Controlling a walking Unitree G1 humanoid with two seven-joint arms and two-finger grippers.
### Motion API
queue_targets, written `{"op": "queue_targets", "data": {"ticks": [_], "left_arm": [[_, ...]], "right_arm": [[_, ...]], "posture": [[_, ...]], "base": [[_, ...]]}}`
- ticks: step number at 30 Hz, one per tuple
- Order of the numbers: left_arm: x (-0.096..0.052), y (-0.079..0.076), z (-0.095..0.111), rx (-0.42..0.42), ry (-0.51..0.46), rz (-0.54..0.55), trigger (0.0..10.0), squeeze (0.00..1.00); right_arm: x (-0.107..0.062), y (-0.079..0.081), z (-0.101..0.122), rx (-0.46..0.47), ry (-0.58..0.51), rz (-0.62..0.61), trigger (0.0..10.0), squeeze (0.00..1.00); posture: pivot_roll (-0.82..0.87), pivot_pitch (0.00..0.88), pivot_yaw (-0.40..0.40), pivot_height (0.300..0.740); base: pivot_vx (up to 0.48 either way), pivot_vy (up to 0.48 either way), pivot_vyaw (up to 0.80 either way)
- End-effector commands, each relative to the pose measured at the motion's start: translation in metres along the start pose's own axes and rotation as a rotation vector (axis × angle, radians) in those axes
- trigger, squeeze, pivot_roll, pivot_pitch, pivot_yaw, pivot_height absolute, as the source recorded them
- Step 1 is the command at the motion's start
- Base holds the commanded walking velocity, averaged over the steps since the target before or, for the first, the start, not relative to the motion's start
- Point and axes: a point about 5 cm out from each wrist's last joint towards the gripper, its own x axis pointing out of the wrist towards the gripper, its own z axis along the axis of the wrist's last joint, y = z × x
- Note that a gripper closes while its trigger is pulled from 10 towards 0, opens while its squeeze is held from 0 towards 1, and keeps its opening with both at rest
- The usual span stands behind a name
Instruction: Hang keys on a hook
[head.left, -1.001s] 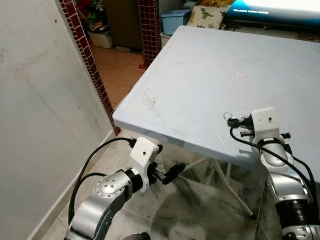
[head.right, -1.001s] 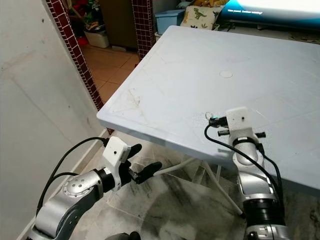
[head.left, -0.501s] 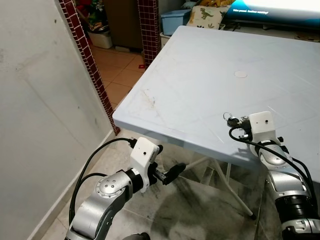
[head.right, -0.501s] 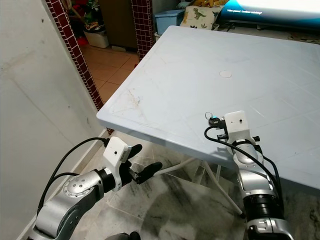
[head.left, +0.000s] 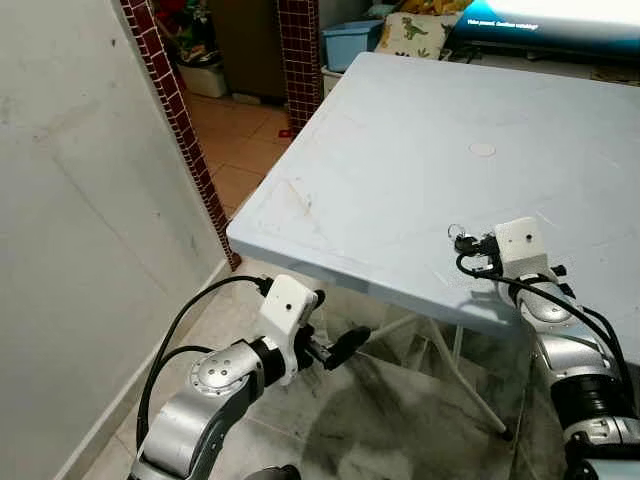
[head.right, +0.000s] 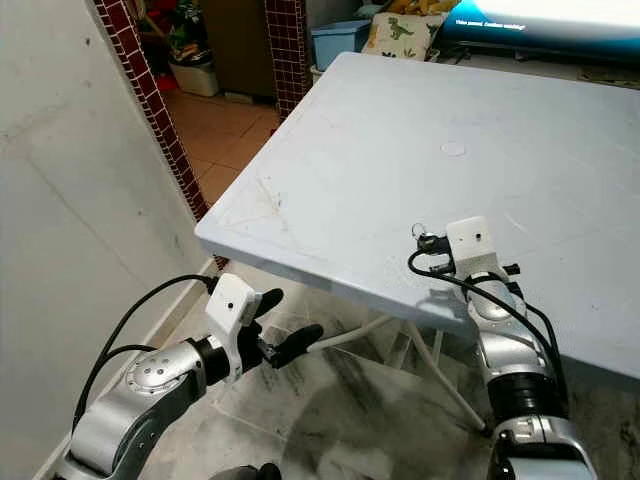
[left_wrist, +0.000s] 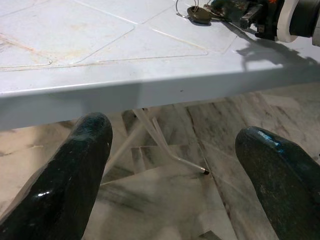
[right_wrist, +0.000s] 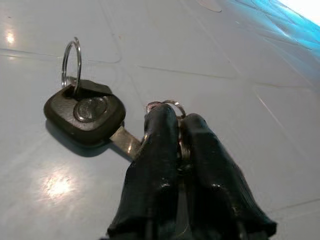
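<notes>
A bunch of keys (head.left: 462, 239) lies on the pale grey plastic table (head.left: 400, 150), close to its front edge. In the right wrist view it has a black key head (right_wrist: 85, 111) and a steel ring (right_wrist: 71, 62). My right gripper (head.left: 480, 250) rests on the tabletop, shut on the keys, a small metal ring pinched between its black fingers (right_wrist: 160, 150). My left gripper (head.left: 335, 345) hangs open in front of the table's front edge, holding nothing. Its two fingertips (left_wrist: 75, 185) stand wide apart in the left wrist view, which looks out at the table edge and the keys (left_wrist: 200, 12).
A bare white wall (head.left: 80, 250) rises at my left, ending in a red tiled pillar (head.left: 170, 110). A doorway with orange floor tiles lies beyond. White table legs (head.left: 440, 370) cross under the table over marble floor. A blue bin (head.left: 350, 40) stands past the table's far corner.
My right wrist has shifted slightly left and its forearm has sunk a little, with the fingers staying at the keys. The left arm is unchanged.
</notes>
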Motion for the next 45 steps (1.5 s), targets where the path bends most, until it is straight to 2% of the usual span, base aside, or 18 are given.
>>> {"op": "queue_targets", "data": {"ticks": [1, 11, 20, 24, 27, 32, 36, 37, 38, 39, 40, 41, 45], "left_arm": [[-0.001, 0.001, 0.0, 0.013, 0.006, 0.006, 10.0, 0.0], [-0.001, 0.001, 0.0, 0.016, 0.011, 0.003, 10.0, 0.0], [0.0, 0.001, 0.0, 0.014, 0.01, 0.004, 10.0, 0.0], [0.0, 0.001, 0.0, 0.012, 0.007, 0.008, 10.0, 0.0], [0.0, 0.001, 0.0, 0.011, 0.006, 0.009, 10.0, 0.0], [0.001, 0.001, -0.001, 0.012, 0.006, 0.005, 10.0, 0.0], [0.002, 0.0, -0.001, 0.012, 0.005, 0.005, 10.0, 0.0], [0.002, 0.0, -0.001, 0.012, 0.004, 0.006, 10.0, 0.0], [0.002, 0.0, -0.001, 0.012, 0.004, 0.006, 10.0, 0.0], [0.002, 0.0, -0.001, 0.012, 0.003, 0.007, 10.0, 0.0], [0.002, 0.0, -0.001, 0.012, 0.003, 0.007, 10.0, 0.0], [0.002, 0.001, -0.001, 0.012, 0.003, 0.008, 10.0, 0.0], [0.002, 0.001, 0.0, 0.014, 0.002, 0.009, 10.0, 0.0]], "right_arm": [[0.001, -0.001, 0.002, -0.001, -0.007, -0.006, 0.0, 0.0], [0.0, 0.006, -0.004, 0.01, -0.001, 0.009, 0.0, 0.0], [0.001, 0.005, -0.001, 0.008, -0.012, -0.011, 0.0, 0.0], [0.001, -0.005, 0.015, -0.05, -0.094, -0.1, 0.0, 0.0], [-0.001, -0.011, 0.042, -0.104, -0.227, -0.154, 0.0, 0.0], [-0.004, -0.009, 0.063, -0.137, -0.334, -0.163, 0.0, 0.0], [-0.003, -0.003, 0.064, -0.134, -0.333, -0.138, 0.0, 0.0], [-0.003, -0.002, 0.062, -0.128, -0.319, -0.135, 2.9, 0.98], [-0.001, -0.001, 0.057, -0.106, -0.29, -0.125, 7.0, 1.0], [0.0, 0.0, 0.054, -0.088, -0.265, -0.113, 9.5, 1.0], [0.0, 0.001, 0.051, -0.077, -0.249, -0.105, 9.5, 1.0], [0.001, 0.002, 0.049, -0.062, -0.232, -0.093, 10.0, 1.0], [0.004, 0.002, 0.037, -0.038, -0.162, -0.071, 10.0, 1.0]], "posture": [[-0.03, 0.099, 0.082, 0.74], [-0.03, 0.101, 0.083, 0.74], [-0.03, 0.099, 0.079, 0.74], [-0.03, 0.098, 0.079, 0.74], [-0.03, 0.098, 0.078, 0.74], [-0.04, 0.092, 0.076, 0.74], [-0.04, 0.091, 0.073, 0.74], [-0.04, 0.091, 0.073, 0.74], [-0.04, 0.091, 0.073, 0.74], [-0.04, 0.091, 0.073, 0.74], [-0.04, 0.091, 0.073, 0.74], [-0.04, 0.091, 0.073, 0.74], [-0.04, 0.086, 0.073, 0.74]], "base": [[0.0, 0.0, 0.0], [0.0, 0.0, 0.0], [0.0, 0.0, 0.0], [0.0, 0.0, 0.0], [0.0, 0.0, 0.0], [0.0, 0.0, 0.0], [0.0, 0.0, 0.0], [0.0, 0.0, 0.0], [0.0, 0.0, 0.0], [0.0, 0.0, 0.0], [0.0, 0.0, 0.0], [0.0, 0.0, 0.0], [0.0, 0.0, 0.0]]}}
